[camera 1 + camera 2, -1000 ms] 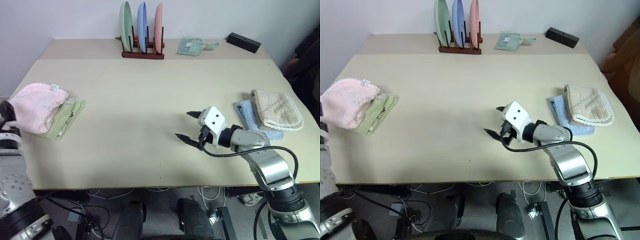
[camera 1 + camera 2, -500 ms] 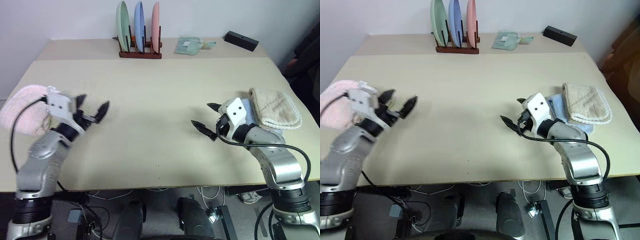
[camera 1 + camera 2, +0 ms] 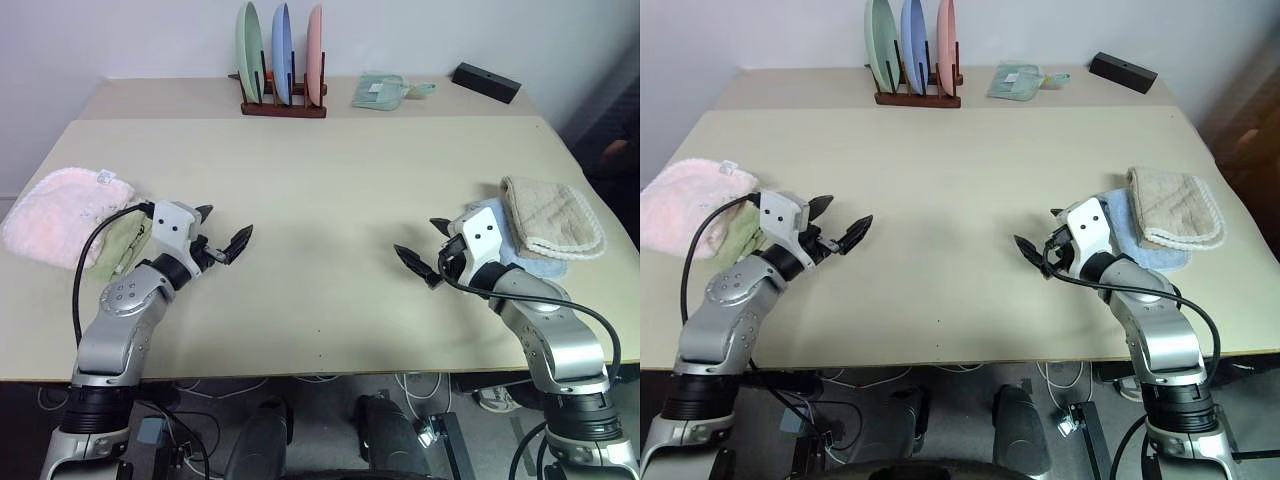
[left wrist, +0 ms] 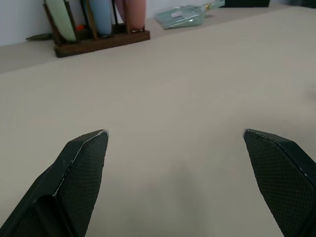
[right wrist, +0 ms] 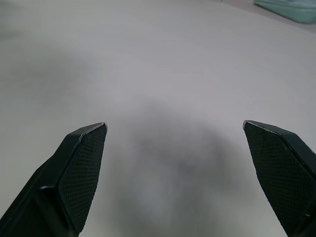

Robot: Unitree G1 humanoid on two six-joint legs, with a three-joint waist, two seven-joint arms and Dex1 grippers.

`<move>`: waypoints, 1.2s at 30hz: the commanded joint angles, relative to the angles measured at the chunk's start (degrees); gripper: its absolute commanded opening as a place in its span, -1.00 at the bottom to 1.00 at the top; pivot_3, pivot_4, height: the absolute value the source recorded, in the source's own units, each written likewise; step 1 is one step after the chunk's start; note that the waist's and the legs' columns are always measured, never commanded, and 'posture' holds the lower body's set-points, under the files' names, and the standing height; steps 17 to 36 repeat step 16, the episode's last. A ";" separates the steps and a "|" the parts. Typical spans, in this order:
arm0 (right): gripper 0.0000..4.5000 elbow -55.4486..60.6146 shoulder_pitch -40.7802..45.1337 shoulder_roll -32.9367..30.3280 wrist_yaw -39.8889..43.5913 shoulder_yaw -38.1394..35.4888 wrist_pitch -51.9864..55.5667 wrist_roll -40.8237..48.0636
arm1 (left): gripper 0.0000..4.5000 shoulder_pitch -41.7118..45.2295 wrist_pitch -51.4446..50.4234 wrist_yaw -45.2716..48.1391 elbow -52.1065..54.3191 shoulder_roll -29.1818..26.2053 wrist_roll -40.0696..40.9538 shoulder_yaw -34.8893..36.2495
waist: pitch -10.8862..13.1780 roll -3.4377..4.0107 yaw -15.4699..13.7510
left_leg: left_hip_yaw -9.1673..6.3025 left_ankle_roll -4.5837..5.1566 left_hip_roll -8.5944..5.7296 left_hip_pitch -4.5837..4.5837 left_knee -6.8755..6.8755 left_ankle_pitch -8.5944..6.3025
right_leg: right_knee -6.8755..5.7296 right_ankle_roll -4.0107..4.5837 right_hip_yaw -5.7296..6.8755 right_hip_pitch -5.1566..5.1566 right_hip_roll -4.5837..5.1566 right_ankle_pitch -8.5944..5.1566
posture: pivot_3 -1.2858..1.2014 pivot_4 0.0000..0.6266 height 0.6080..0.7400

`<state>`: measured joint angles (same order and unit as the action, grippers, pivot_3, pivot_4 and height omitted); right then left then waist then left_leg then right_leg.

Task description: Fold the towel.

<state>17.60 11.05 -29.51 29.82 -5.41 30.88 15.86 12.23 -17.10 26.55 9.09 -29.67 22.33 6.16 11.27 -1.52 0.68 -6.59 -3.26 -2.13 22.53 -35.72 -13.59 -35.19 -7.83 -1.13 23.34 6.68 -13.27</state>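
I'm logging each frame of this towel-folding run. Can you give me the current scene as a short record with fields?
towel: pale pink towel, bunched at the table's left edge, lying partly on a light green towel
left gripper: open, over bare table, beside the green towel, holding nothing
right gripper: open, over bare table, holding nothing
right side: beige towel lying on a light blue towel
back of table: plate rack with three upright plates, small folded green cloth, black box
fold: not under way

Robot test lab, table with towels, cables underneath (image 3: pixel 210 385), staged plate rack (image 3: pixel 283 105)
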 commanded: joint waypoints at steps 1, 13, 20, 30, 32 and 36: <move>1.00 4.21 -1.16 0.55 -1.52 -1.66 0.51 0.85 | 0.99 0.58 1.05 1.19 0.87 0.08 -1.08 0.17 | 0.00 0.00 0.01 | -0.01 0.00 0.00 0.00 0.00 0.00 | 0.00 0.00 0.00 0.00 0.00 0.00 | 0.03 -0.52 1.00; 1.00 7.11 -2.25 0.50 -3.66 -2.04 2.43 1.71 | 0.99 2.86 2.29 2.49 -1.69 2.69 -4.00 -1.10 | 0.00 0.00 0.01 | -0.01 0.01 -0.01 0.00 0.00 0.00 | -0.01 -0.01 0.00 0.00 0.00 0.01 | 0.03 -0.52 1.00; 1.00 6.74 -2.49 0.54 -3.76 -1.75 2.06 1.64 | 0.99 2.31 2.35 2.29 -1.19 3.07 -4.43 -0.60 | 0.00 0.00 0.05 | -0.01 0.00 0.00 -0.01 0.00 0.00 | -0.01 -0.01 0.01 0.00 0.00 0.01 | 0.03 -0.52 1.00; 1.00 6.74 -2.49 0.54 -3.76 -1.75 2.06 1.64 | 0.99 2.31 2.35 2.29 -1.19 3.07 -4.43 -0.60 | 0.00 0.00 0.05 | -0.01 0.00 0.00 -0.01 0.00 0.00 | -0.01 -0.01 0.01 0.00 0.00 0.01 | 0.03 -0.52 1.00; 1.00 6.74 -2.49 0.54 -3.76 -1.75 2.06 1.64 | 0.99 2.31 2.35 2.29 -1.19 3.07 -4.43 -0.60 | 0.00 0.00 0.05 | -0.01 0.00 0.00 -0.01 0.00 0.00 | -0.01 -0.01 0.01 0.00 0.00 0.01 | 0.03 -0.52 1.00; 1.00 6.74 -2.49 0.54 -3.76 -1.75 2.06 1.64 | 0.99 2.31 2.35 2.29 -1.19 3.07 -4.43 -0.60 | 0.00 0.00 0.05 | -0.01 0.00 0.00 -0.01 0.00 0.00 | -0.01 -0.01 0.01 0.00 0.00 0.01 | 0.03 -0.52 1.00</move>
